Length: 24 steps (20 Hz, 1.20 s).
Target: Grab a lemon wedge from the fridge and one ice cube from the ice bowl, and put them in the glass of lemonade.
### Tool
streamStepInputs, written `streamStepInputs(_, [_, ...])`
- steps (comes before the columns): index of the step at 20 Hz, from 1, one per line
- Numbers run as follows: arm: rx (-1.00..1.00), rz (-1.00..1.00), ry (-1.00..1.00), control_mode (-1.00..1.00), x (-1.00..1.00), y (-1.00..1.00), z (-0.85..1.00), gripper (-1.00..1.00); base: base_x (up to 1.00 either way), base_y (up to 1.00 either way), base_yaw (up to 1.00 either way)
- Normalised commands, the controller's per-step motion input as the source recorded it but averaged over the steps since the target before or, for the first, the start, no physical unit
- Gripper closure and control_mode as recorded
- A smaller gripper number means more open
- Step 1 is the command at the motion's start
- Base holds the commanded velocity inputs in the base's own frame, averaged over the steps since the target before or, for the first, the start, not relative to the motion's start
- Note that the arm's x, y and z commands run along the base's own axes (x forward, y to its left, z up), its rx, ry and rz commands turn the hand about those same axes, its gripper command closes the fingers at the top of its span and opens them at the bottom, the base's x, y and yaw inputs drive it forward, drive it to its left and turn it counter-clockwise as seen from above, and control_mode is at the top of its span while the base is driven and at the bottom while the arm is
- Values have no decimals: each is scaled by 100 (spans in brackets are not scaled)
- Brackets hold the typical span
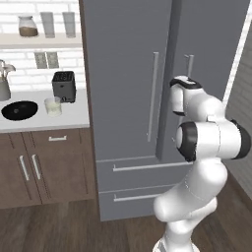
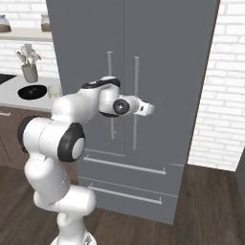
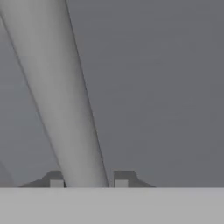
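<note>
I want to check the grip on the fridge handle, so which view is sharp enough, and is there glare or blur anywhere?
Hand view: soft close-up blur, the silver vertical handle runs between the dark fingertips. Base views: evenly lit and glare-free, the matte grey two-door fridge looks crisp.

No readable text, label, brand, number or sign stands on the fridge, the counter or the shelf jars.

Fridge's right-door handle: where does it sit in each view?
Left base view: right-door handle, right of centre, its lower part behind the arm.
Right base view: centre, the right one of two bars.
Hand view: slanted pale bar between the fingertips.
Shared landmark: ice bowl, left in both base views.
</note>
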Motion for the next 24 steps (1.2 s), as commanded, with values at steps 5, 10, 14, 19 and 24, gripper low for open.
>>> streamStepInputs(5, [0,-37,-8,-100,-97,-81,79,-100,0,0,0])
streamStepInputs(10, [0,-34,-20,-100,-84,-45,100,-100,0,0,0])
streamStepInputs(14, [0,-17,-14,-100,-87,-13,100,-100,0,0,0])
streamStepInputs(19, [0,-2,-10,-100,-100,-1,100,-100,0,0,0])
streamStepInputs(24, [-6,0,-1,-100,-92,50,100,-100,0,0,0])
